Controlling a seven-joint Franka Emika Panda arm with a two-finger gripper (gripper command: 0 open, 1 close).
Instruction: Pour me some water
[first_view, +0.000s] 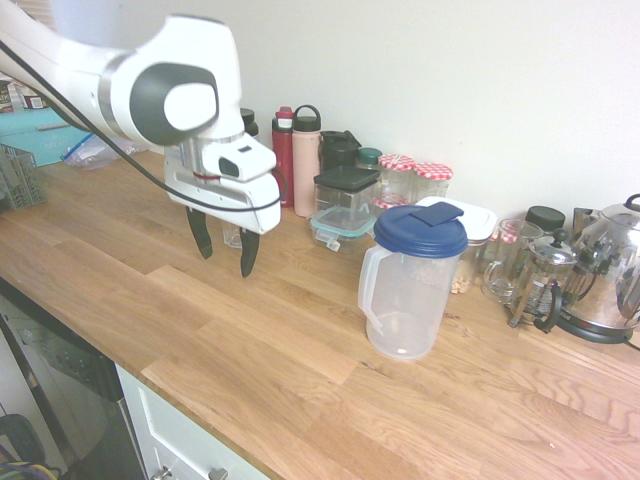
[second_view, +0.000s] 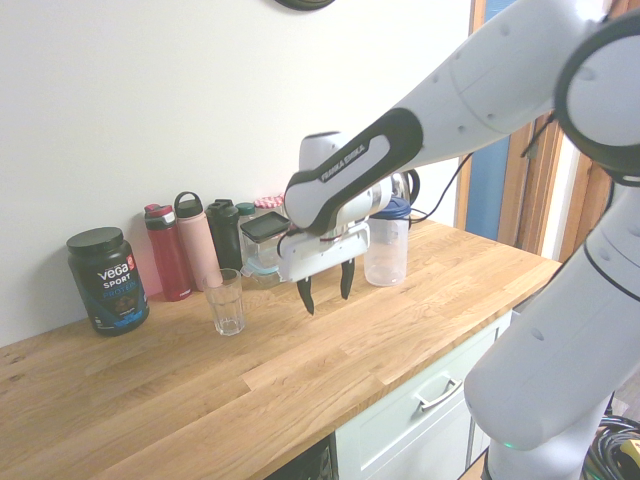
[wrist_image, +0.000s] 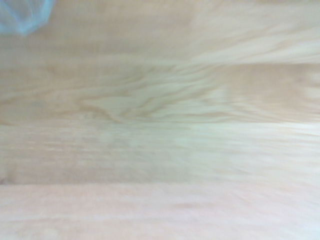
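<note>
gripper (first_view: 228, 262) open above wooden counter (first_view: 300, 350)

Blue lid (first_view: 421, 232) on a clear pitcher (first_view: 406, 302); pink bottle (first_view: 306, 165); red-and-white, apparently checked, jar lids (first_view: 433, 172); light-brown, wood-grained countertop (first_view: 290, 350).

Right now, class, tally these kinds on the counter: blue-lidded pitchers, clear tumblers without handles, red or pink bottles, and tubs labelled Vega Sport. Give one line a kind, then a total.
Blue-lidded pitcher: 1
Clear tumbler: 1
Red bottle and pink bottle: 2
Vega Sport tub: 1
Total: 5
</note>
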